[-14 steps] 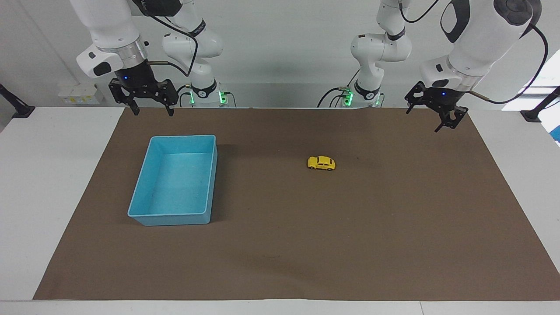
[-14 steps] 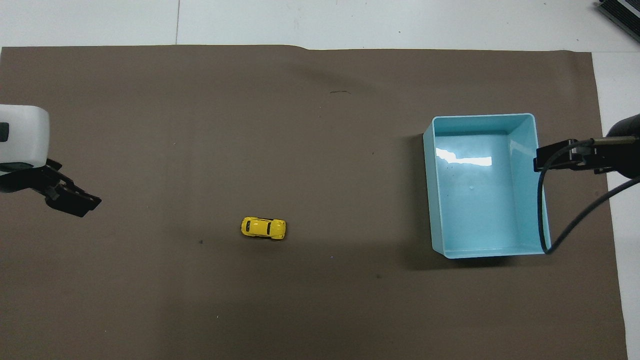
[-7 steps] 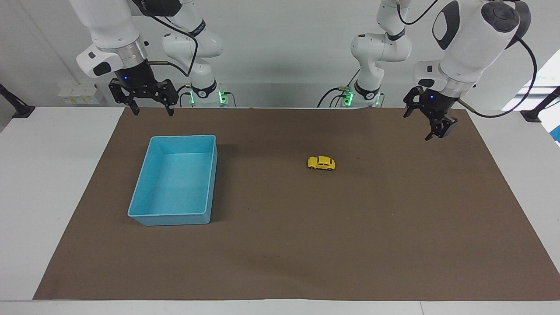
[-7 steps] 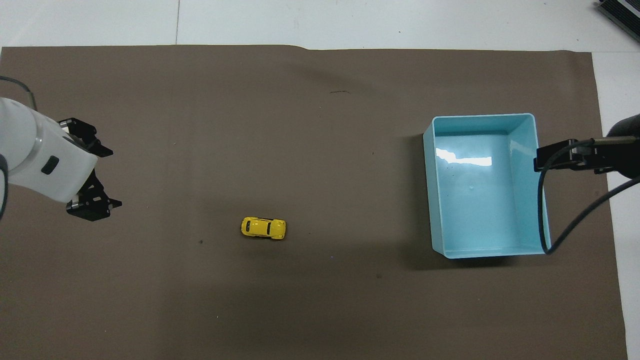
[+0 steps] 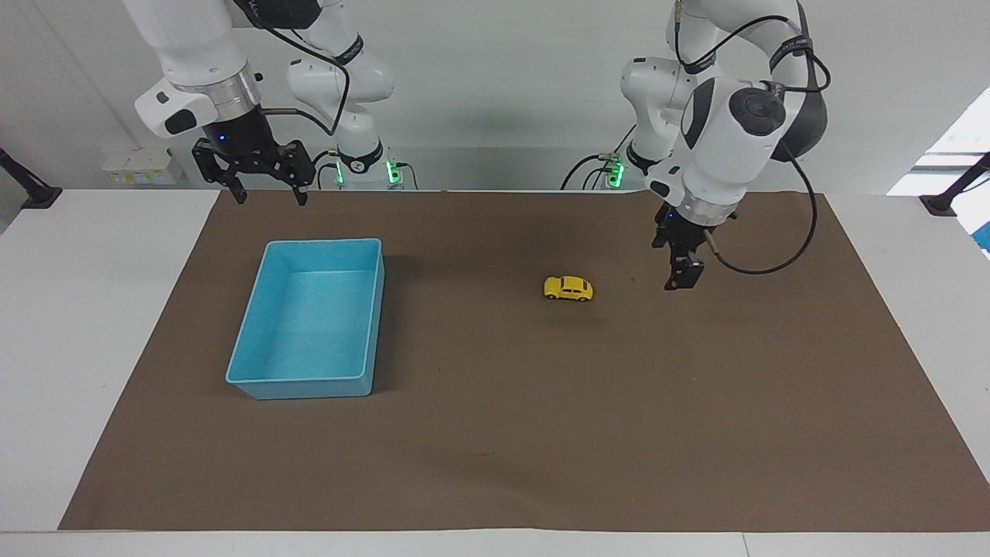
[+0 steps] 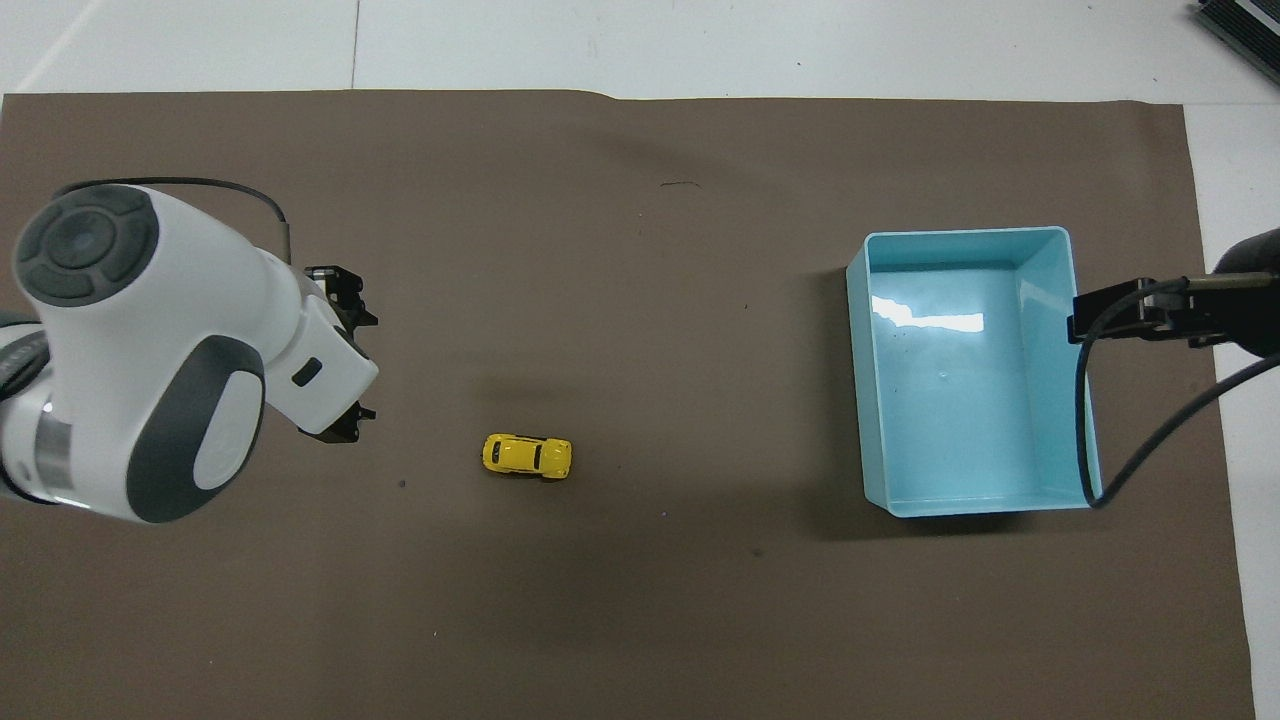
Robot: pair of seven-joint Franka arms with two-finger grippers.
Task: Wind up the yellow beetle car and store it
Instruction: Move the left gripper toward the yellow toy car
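The yellow beetle car [image 5: 568, 288] [image 6: 527, 456] stands on its wheels near the middle of the brown mat, and nothing touches it. My left gripper [image 5: 682, 278] hangs well above the mat beside the car, toward the left arm's end of the table, pointing down. It is open and empty. In the overhead view its fingers [image 6: 338, 288] show spread apart on either side of the white wrist. My right gripper [image 5: 271, 197] waits open and empty, high above the right arm's end of the mat, by the light-blue tray [image 5: 302, 387] [image 6: 985, 505]. The tray holds nothing.
A brown mat [image 5: 495, 433] covers most of the white table. The tray sits toward the right arm's end. A black cable from the right arm loops over the tray's wall in the overhead view.
My left arm has swung in from its end of the table toward the car and come down closer to the mat. The right arm, car and tray have not moved.
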